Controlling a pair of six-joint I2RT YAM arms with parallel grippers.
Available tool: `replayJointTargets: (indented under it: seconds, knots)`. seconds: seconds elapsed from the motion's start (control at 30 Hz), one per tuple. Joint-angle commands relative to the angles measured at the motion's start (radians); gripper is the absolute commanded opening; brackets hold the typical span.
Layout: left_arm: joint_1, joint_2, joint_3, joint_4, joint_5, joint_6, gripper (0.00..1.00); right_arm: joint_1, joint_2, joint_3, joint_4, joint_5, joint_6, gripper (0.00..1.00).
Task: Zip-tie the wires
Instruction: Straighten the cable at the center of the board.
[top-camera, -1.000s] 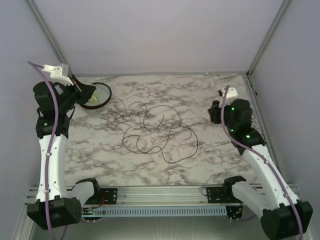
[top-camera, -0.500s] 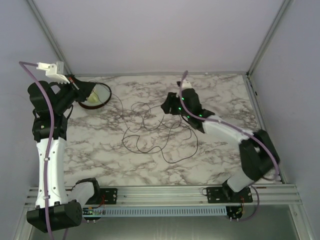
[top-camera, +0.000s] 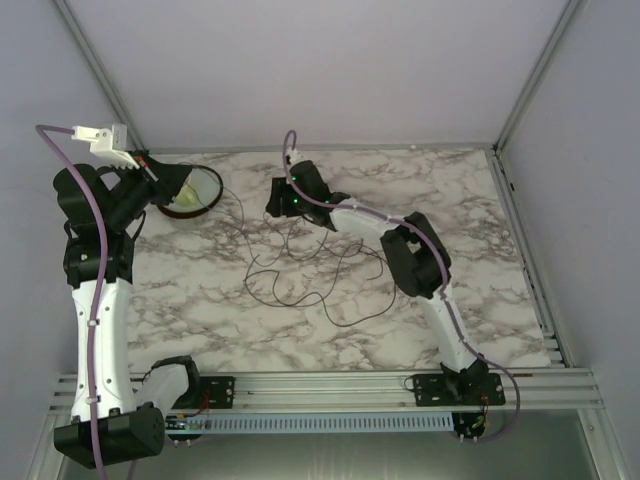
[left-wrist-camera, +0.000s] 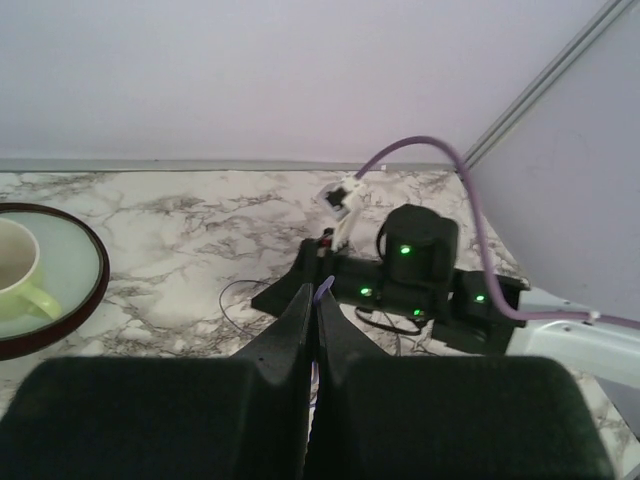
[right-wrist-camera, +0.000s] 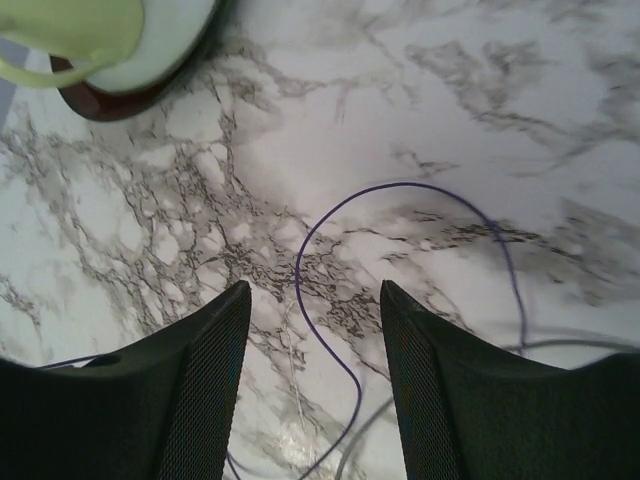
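**Right gripper over the wire tangle**

Overhead: the thin, dark, looping wires (top-camera: 310, 255) sprawl mid-frame on the marble-patterned table (top-camera: 490, 300). The right gripper (top-camera: 272, 205) hangs at their upper edge.

Left wrist: the left gripper (left-wrist-camera: 315, 295) is pressed closed.

Right wrist: the jaws are about half open, with a wire loop on the table between them.

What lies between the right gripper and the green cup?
Bare marble table, crossed by one thin loop of the wires; the right wrist view shows it.

Marble-look table (top-camera: 480, 210) — smooth, faintly glossy
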Motion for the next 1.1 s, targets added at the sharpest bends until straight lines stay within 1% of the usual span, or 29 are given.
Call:
replayJointTargets:
  seconds: [0.0, 0.23, 0.3, 0.33, 0.43, 0.47, 0.5, 0.63, 0.77, 0.93, 1.07]
  knots:
    - [-0.003, -0.018, -0.006, 0.019, 0.022, -0.015, 0.00, 0.040, 0.097, 0.140, -0.102, -0.040, -0.027, 0.54]
    - [-0.003, -0.015, -0.013, 0.035, 0.023, -0.027, 0.00, 0.066, 0.200, 0.233, -0.153, -0.053, -0.053, 0.54]
    - [-0.003, -0.016, -0.014, 0.034, 0.023, -0.029, 0.00, 0.068, 0.218, 0.251, -0.172, -0.053, -0.064, 0.51]
    - [-0.003, -0.017, -0.014, 0.035, 0.024, -0.028, 0.00, 0.069, 0.221, 0.255, -0.178, -0.053, -0.072, 0.45]
    - [-0.003, -0.017, -0.017, 0.035, 0.019, -0.026, 0.00, 0.067, 0.203, 0.256, -0.199, -0.039, -0.097, 0.13]
    - [-0.003, -0.016, -0.016, 0.036, 0.019, -0.026, 0.00, 0.066, 0.188, 0.254, -0.205, -0.023, -0.111, 0.05]
    - [-0.003, -0.015, -0.017, 0.036, 0.016, -0.026, 0.00, 0.065, 0.169, 0.252, -0.216, -0.002, -0.128, 0.00]
    - [-0.003, -0.007, -0.021, 0.034, 0.014, -0.021, 0.00, 0.056, 0.055, 0.230, -0.254, 0.110, -0.211, 0.00]
    - [-0.003, -0.009, -0.036, 0.023, -0.005, 0.003, 0.00, 0.041, -0.107, 0.168, -0.262, 0.208, -0.282, 0.00]
    - [-0.004, -0.008, -0.055, 0.025, -0.030, 0.014, 0.00, 0.029, -0.324, 0.054, -0.281, 0.345, -0.359, 0.00]
    - [-0.004, -0.004, -0.076, 0.039, -0.008, 0.007, 0.00, 0.000, -0.498, -0.075, -0.388, 0.488, -0.360, 0.00]
